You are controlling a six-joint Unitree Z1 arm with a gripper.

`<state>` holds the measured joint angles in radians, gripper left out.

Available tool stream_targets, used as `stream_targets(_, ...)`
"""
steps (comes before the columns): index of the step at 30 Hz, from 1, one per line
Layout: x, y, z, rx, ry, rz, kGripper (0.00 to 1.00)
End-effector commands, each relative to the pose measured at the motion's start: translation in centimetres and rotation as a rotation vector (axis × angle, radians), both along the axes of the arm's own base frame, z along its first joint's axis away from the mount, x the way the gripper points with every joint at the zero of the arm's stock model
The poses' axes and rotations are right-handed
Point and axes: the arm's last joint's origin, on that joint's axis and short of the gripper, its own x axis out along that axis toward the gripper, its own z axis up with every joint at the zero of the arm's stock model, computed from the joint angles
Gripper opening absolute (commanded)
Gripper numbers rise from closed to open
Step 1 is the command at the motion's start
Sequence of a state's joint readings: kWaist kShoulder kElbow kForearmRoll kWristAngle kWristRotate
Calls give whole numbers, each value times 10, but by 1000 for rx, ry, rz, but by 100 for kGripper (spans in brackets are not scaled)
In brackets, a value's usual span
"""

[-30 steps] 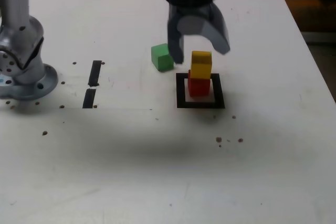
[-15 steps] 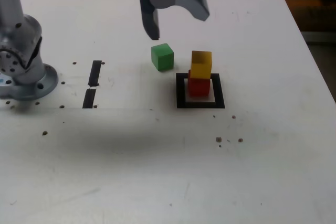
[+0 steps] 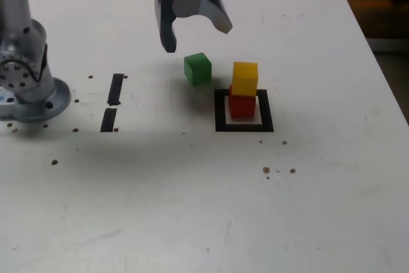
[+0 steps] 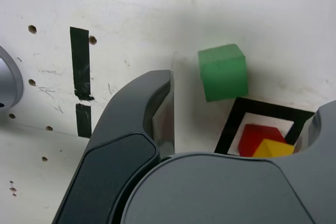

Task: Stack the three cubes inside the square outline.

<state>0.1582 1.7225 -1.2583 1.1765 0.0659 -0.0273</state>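
White table speckled with small dark holes, green cube just below the claw, taped black square holding a red cube farther toward the exterior view's right, two black tape strips and the arm's grey base off to its left

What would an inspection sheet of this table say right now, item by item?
Surface: white table, scuffed, with small dark holes and specks.
Job's things: yellow cube sits on red cube inside the square outline; green cube lies on the table outside it, at the exterior view's left.
Clutter: two short black tape strips.
End effector: end effector open, empty, in the air above the green cube, touching nothing.
Cables: nothing seen.
Surroundings: grey robot base at the exterior view's left; floor beyond the table's right edge, too blurred to read.
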Motion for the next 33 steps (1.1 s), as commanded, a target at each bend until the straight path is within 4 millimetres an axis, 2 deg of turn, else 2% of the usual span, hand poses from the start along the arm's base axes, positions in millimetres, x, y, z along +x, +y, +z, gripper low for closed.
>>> stream_targets(1,1,6,-7,-10,21,10,92)
stream_targets(16,26,27,-53,-79,101,16,92)
stream_targets(25,31,30,-63,-130,113,7,90)
stream_targets(33,32,33,-72,-173,133,-9,82)
